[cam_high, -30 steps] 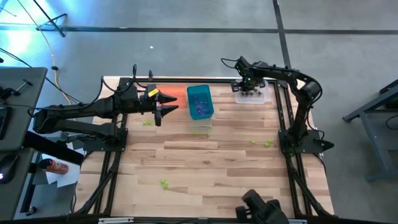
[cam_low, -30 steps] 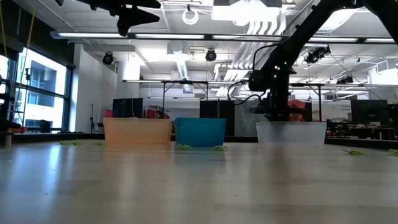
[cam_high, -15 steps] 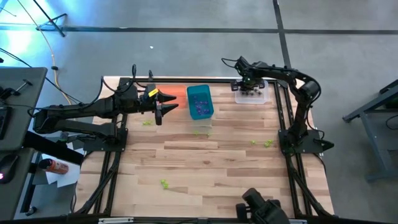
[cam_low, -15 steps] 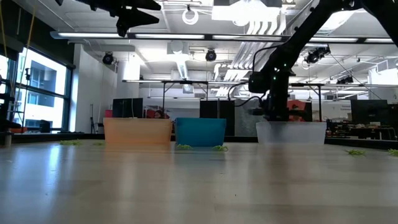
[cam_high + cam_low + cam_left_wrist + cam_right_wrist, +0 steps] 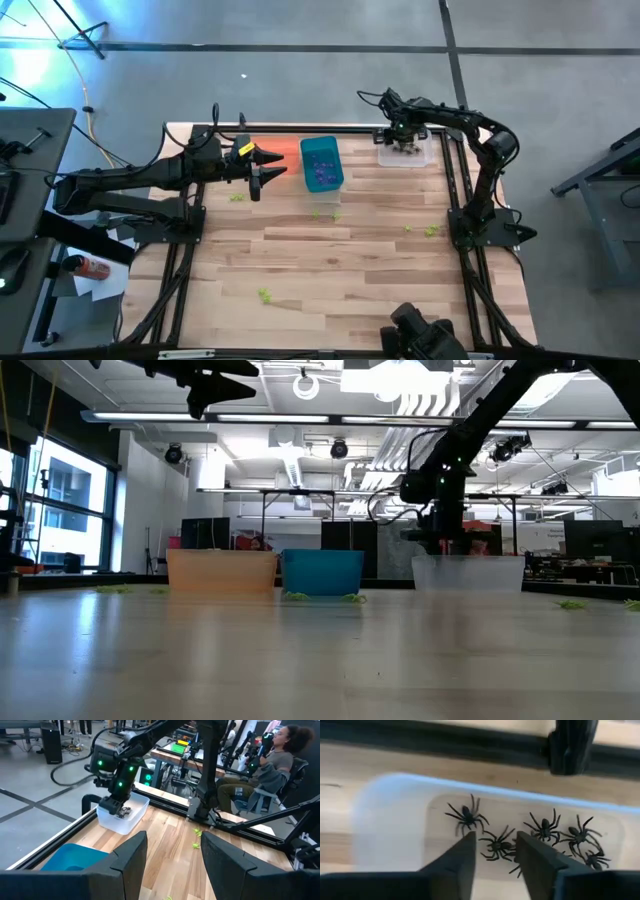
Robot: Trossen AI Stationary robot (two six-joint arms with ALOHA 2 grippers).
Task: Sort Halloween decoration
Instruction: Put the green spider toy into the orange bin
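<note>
- Mostly sorted: black spiders (image 5: 545,831) lying in clear bin (image 5: 407,153) at table's 1 o'clock; purple ones in teal bin (image 5: 321,164) at 12; yellow-green strays (image 5: 429,230) on wood at 3 and 7.
- Directly above clear bin: right gripper (image 5: 492,862), fingers parted, holding nothing.
- Over orange bin (image 5: 281,148) at 11 o'clock: left gripper (image 5: 262,168), fingers apart, empty.

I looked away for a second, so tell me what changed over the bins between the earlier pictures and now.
The right gripper over the clear bin stayed at the same height and its fingers parted, nothing between them; black spiders lie in the bin below. The left gripper stayed open above the orange bin, and the teal bin and scattered yellow-green trinkets did not move.
</note>
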